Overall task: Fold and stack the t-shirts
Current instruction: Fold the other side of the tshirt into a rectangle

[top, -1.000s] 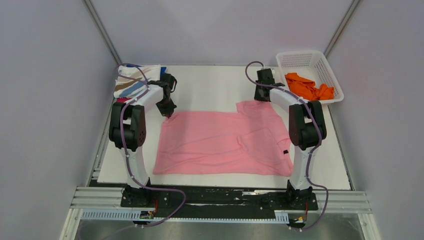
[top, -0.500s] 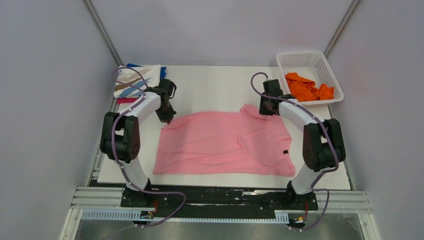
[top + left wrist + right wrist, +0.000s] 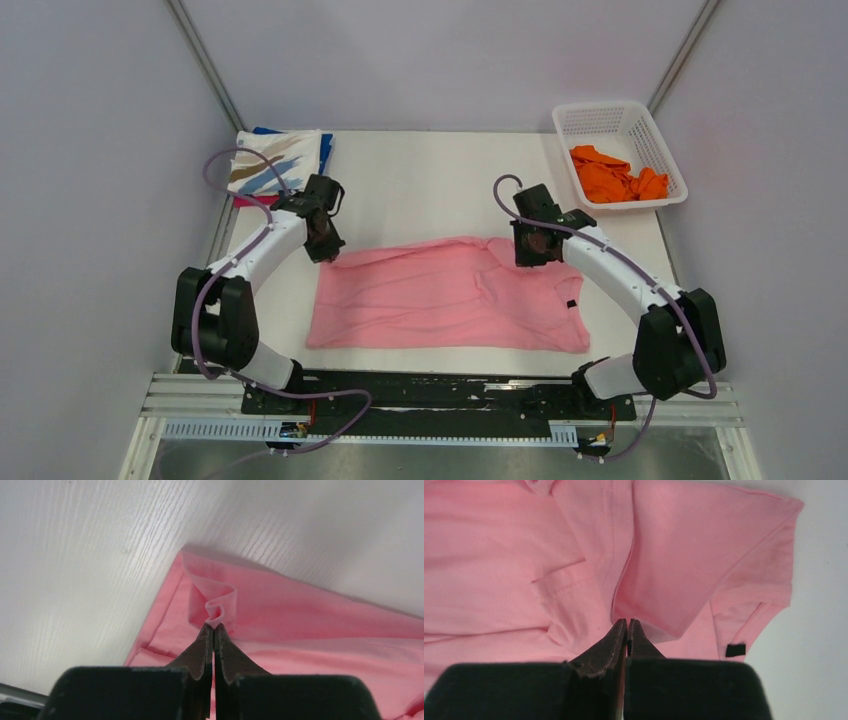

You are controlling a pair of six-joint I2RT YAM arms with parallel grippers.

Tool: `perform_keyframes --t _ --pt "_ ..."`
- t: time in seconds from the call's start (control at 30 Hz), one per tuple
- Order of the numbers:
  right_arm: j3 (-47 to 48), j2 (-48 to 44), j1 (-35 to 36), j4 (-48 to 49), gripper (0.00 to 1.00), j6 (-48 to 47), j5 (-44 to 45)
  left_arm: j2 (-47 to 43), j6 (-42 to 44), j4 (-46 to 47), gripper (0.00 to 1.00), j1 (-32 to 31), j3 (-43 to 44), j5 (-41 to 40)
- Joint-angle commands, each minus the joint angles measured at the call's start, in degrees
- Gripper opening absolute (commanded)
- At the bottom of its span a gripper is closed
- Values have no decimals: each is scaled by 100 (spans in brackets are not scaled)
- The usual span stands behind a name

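A light pink t-shirt (image 3: 440,300) lies spread on the white table, its far edge lifted and drawn toward the near side. My left gripper (image 3: 328,250) is shut on the shirt's far left corner (image 3: 216,614). My right gripper (image 3: 530,252) is shut on the shirt's far right edge (image 3: 659,595). A small black tag (image 3: 735,650) shows on the shirt's right side. An orange t-shirt (image 3: 615,175) lies crumpled in the basket. A folded white shirt with blue and tan streaks (image 3: 272,160) tops a stack at the far left, with blue and magenta edges under it.
A white plastic lattice basket (image 3: 605,122) stands at the far right corner. The white table (image 3: 430,180) ends in a metal rail along the near side, where both arm bases are bolted. Grey walls close in left, right and behind.
Both grippers have moved toward the near side, pulling the pink shirt's far edge with them. The shirt's far part now folds over its near part, and it looks shorter front to back.
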Motion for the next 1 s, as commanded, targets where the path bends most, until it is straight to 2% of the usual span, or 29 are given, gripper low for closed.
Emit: perform_keyframes --t 0.0,0.07,0.33,0.63,0.97 --pt "142 -562 264 -1191 0 226 392 -595 82 -101 0 -9 -156 -163" --pt "243 -657 399 -1587 0 327 547 -737 103 -129 0 -7 -256 -173" --pt "506 -592 727 -1903 0 369 362 -863 31 -324 0 -9 -560 -407" --pt "1048 -660 814 -2629 0 696 755 -739 23 -26 0 -9 -650 -67" --pt "911 -911 824 -2735 0 959 823 -756 136 -54 0 373 -706 57"
